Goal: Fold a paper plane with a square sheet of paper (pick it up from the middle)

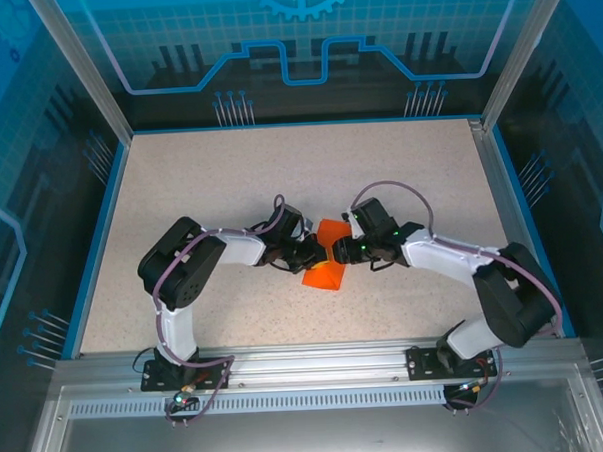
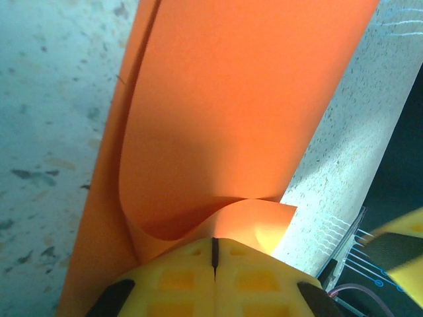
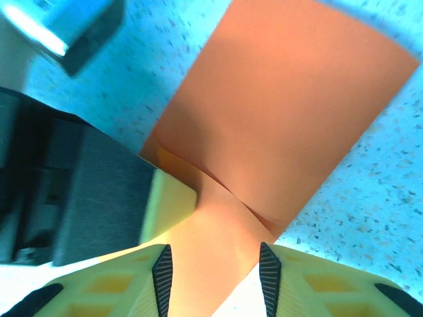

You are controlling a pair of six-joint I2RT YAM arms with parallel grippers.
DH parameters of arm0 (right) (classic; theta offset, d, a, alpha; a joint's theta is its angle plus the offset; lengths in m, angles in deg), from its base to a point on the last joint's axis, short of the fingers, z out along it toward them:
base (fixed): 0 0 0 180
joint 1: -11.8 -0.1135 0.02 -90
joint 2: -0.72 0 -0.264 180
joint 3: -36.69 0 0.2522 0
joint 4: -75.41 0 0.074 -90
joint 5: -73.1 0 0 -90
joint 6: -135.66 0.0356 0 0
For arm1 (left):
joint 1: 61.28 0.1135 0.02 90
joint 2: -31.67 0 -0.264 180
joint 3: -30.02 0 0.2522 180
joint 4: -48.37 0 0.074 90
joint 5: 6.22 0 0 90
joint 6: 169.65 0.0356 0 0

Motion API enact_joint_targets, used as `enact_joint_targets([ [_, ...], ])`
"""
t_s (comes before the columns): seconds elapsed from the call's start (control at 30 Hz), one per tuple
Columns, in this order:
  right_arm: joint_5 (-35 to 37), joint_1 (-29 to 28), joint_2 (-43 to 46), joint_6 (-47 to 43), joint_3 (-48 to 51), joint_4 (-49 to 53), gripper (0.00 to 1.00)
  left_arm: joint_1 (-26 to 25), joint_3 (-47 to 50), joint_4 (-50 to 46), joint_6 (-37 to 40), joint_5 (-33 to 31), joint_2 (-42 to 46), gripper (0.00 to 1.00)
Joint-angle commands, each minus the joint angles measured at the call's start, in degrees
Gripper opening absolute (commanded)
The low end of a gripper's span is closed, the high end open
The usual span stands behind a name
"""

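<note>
At centre of table (image 1: 279, 177), left gripper (image 2: 215, 251) is clamped tight on edge of curled orange sheet of paper (image 2: 225, 119). Right gripper (image 3: 215, 264) has fingers parted w/ nothing btwn them.

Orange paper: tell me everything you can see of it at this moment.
The orange paper is thin, plain and unmarked, doubled over in a soft curl rather than flat. It is at the middle of the table, between the two arms. The left gripper is shut on one edge; another part lies below the parted fingers of the right gripper.
</note>
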Motion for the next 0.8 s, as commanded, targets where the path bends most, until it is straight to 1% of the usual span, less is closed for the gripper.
enact_joint_targets([
  [0.0, -5.2, 0.5, 2.7, 3.5, 2.7, -0.7, 0.35, -0.2, 1.9, -4.9, 1.3, -2.8, -1.9, 0.0],
  [0.07, -11.8, -0.4, 2.6, 6.4, 4.8, -6.2, 0.2, -0.2, 1.7, -5.2, 1.4, -2.8, -1.7, 0.0],
  [0.13, -13.7, -2.4, 1.7, 8.8, 5.5, -8.9, 0.11, -0.2, 1.6, -5.4, 1.4, -2.8, -1.7, 0.0],
  [0.17, -13.7, -3.4, 1.0, 9.9, 5.5, -9.4, 0.09, -0.2, 1.4, -5.6, 1.5, -2.8, -1.6, 0.0],
  [0.27, -13.4, -5.7, -1.6, 12.4, 5.7, -11.6, 0.06, -0.2, 1.5, -5.6, 1.6, -2.9, -1.4, 0.0],
  [0.4, -13.5, -6.6, -5.3, 13.6, 5.2, -12.8, 0.04, -0.2, 1.4, -5.8, 1.7, -2.8, -1.3, 0.0],
  [0.6, -12.4, -5.6, -6.7, 14.9, 5.4, -13.8, 0.04, -0.1, 1.3, -6.3, 2.3, -2.8, -1.0, 0.0],
  [0.77, -15.0, -3.5, -8.1, 16.1, 5.9, -15.6, 0.05, -0.2, 1.3, -6.3, 2.2, -2.7, -1.2, 0.0],
])
